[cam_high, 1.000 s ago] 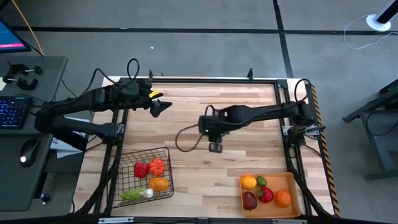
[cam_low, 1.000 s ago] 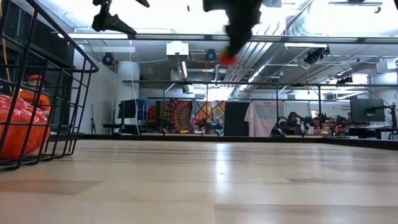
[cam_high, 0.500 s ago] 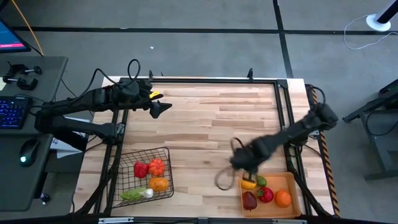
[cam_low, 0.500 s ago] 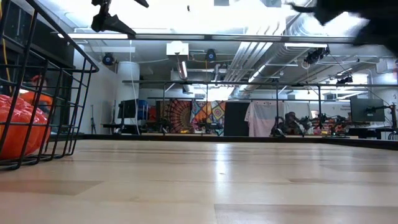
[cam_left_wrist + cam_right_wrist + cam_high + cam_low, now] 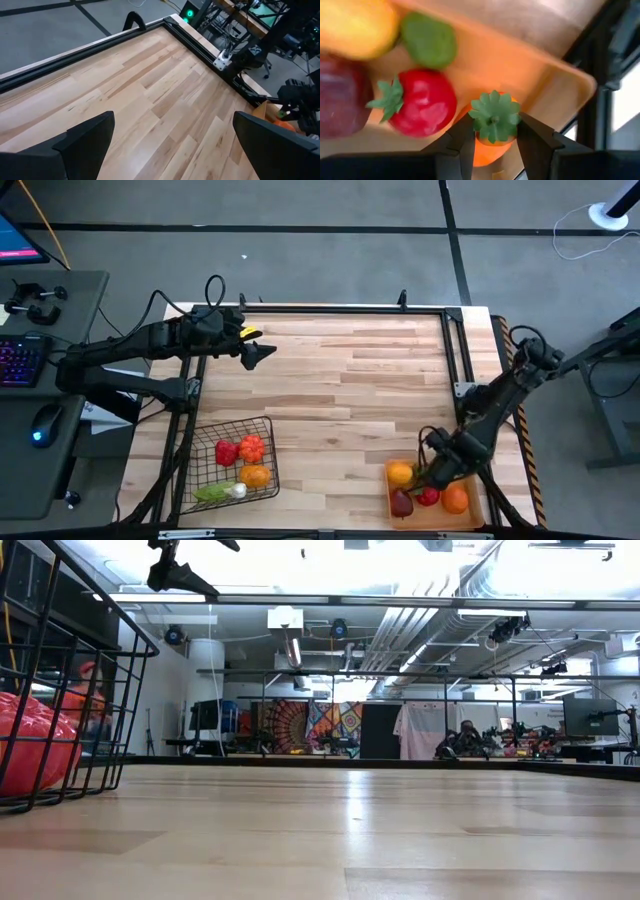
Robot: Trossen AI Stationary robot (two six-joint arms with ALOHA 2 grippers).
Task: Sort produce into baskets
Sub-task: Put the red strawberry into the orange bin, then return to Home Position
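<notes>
Right gripper [image 5: 437, 470] poised over the orange tray [image 5: 472, 470], its jaws closed partway on an orange fruit with a green leafy cap [image 5: 492, 127]. The fingers [image 5: 465, 142] press the fruit from either side, so the piece hangs clear of the tray floor, ready, by judgement, for release. Just beyond the jaws lie a red strawberry-like piece [image 5: 422, 102], a green piece [image 5: 429, 40], a yellow piece [image 5: 355, 25] and a dark red piece [image 5: 340, 97], all inside the tray. The tray wall runs close beside the jaws, with the table's black frame immediately past it, so free room lies mainly upward and back toward the bare wood.

Left gripper [image 5: 262, 352] waits with jaws fully spread and empty, above the far side of the table [image 5: 350, 390]; bare planks lie ahead of its fingers [image 5: 85, 137] and nothing obstructs them.

Black wire basket [image 5: 232, 460] stands well apart from both jaws, at the near left corner, already holding red, orange, green and white produce [image 5: 243, 462].
</notes>
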